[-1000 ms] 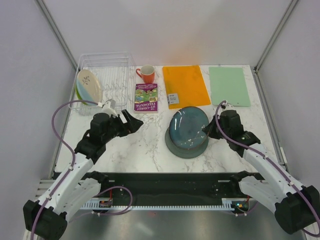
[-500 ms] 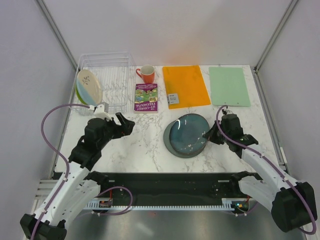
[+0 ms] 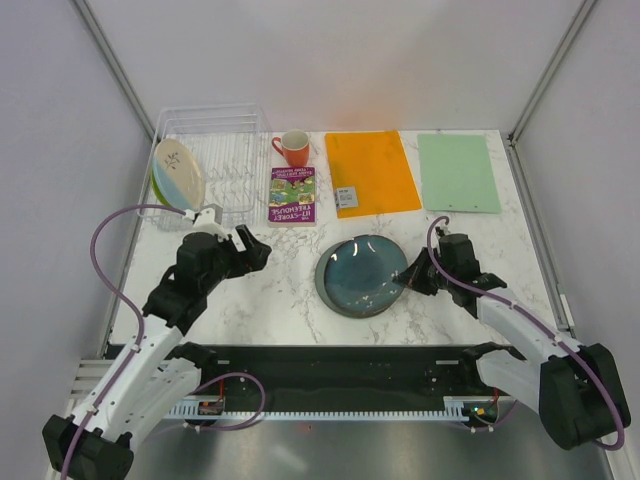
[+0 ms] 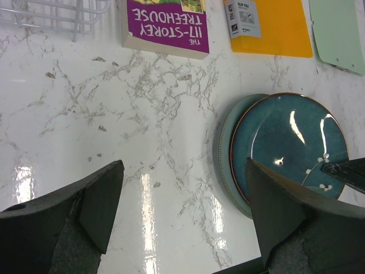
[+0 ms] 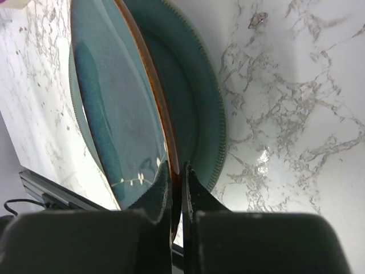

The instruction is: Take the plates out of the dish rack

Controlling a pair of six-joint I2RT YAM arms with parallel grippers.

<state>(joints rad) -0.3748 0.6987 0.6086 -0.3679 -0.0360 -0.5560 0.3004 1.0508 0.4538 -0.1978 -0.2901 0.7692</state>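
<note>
The right gripper (image 3: 408, 276) has its two fingers pinched tight on the right-hand rim of the dark teal plate (image 3: 360, 275); in the right wrist view the gripper (image 5: 177, 171) shows the brown edge of that teal plate (image 5: 108, 103) wedged between the black fingers (image 5: 159, 188); the plate sits over the grey-green plate (image 3: 323, 290), which lies flat on the marble table (image 3: 280, 290) near the middle front; the teal one looks tipped up at the gripped side above the grey-green plate (image 5: 194, 108), though from overhead I can't be sure of the tilt; the left gripper (image 3: 250, 245) hangs over bare marble left of the stack with its jaws spread wide and nothing in them; the left wrist view, with the gripper (image 4: 183, 168) spread across it, shows both plates off to the right, teal (image 4: 285, 142) on grey-green (image 4: 225, 154); at the back left stands the wire dish rack (image 3: 235, 150), holding the cream-and-light-blue plate (image 3: 178, 170) upright at its left end with the lime-green plate (image 3: 155, 182) just behind it; beside the rack are an orange mug (image 3: 294, 148) and a purple book (image 3: 292, 194); further right lie an orange mat (image 3: 370, 172) and a green mat (image 3: 458, 172).
</note>
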